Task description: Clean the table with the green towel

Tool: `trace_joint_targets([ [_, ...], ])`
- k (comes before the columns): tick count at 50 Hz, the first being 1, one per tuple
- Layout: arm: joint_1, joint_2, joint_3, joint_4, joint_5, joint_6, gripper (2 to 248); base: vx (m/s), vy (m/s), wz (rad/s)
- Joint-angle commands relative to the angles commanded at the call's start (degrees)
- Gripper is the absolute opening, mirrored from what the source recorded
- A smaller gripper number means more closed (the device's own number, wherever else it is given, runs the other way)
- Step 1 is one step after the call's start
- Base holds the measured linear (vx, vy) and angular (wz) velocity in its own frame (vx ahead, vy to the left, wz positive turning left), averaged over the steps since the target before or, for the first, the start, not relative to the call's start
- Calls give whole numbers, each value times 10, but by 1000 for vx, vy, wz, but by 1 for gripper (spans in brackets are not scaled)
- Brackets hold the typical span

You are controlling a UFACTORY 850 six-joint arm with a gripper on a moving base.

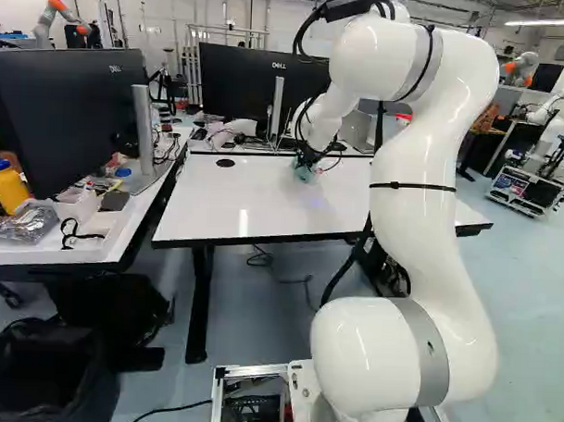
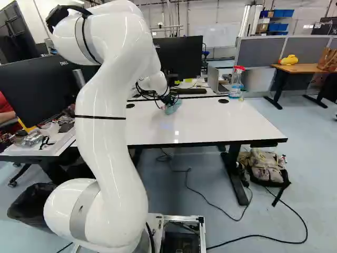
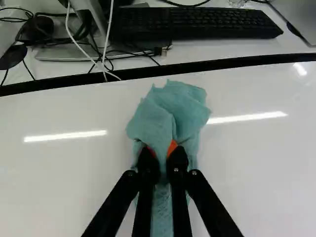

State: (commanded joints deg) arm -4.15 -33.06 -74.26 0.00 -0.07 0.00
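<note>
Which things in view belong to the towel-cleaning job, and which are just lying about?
Belong to the job:
- green towel, pinched in the gripper
- white table beneath it

Just lying about:
- keyboard
- yellow bottle
- backpack on the floor
- spray bottle: possibly useful, but the task doesn't name it

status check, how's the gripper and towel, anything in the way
Gripper shut on green towel. Towel bunched on white table. White cable reaches table's far edge, possible snag.
</note>
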Motion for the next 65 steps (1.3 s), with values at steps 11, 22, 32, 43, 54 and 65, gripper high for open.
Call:
trace_joint_targets([
  [11, 0, 2, 2, 0, -2, 0, 39, 0, 0, 0],
  [22, 3, 20, 27, 0, -2, 0, 39, 0, 0, 0],
  [32, 3, 43, 58, 0, -2, 0, 39, 0, 0, 0],
  [43, -8, 58, 78, 0, -2, 0, 39, 0, 0, 0],
  [54, -24, 51, 68, 0, -2, 0, 39, 0, 0, 0],
  [65, -34, 28, 38, 0, -2, 0, 39, 0, 0, 0],
])
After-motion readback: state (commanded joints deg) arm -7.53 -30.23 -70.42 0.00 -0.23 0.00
